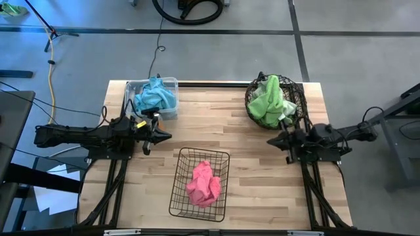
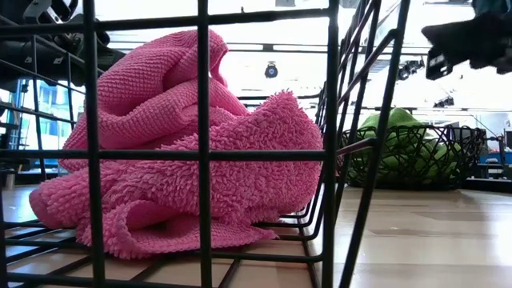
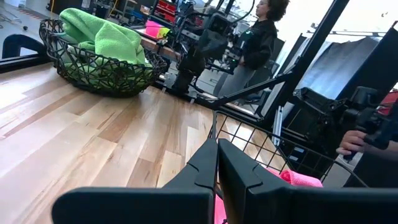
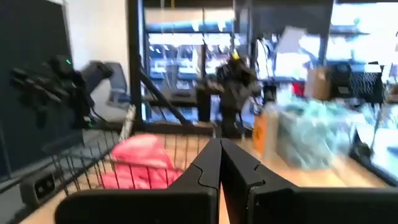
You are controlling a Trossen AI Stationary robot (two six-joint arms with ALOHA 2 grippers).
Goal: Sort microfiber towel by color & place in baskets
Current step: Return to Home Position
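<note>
I see my left gripper closed with its fingers pressed together, holding nothing. It hovers at the left-centre of the high view, just below the clear bin, and points toward frame right. The right gripper is closed and empty too. It sits at right-centre, just below the round woven basket, pointing toward frame left, so the two tips face each other across the bare tabletop. The clear bin, at upper left of the tabletop, holds crumpled light blue towel, and its long side runs left to right. The round basket, at upper right, is heaped with lime green towel rising above its rim. The black wire basket lies at lower centre, its long axis running top to bottom with a slight tilt. Inside it is a bunched pink towel, lengthwise along the same axis.
</note>
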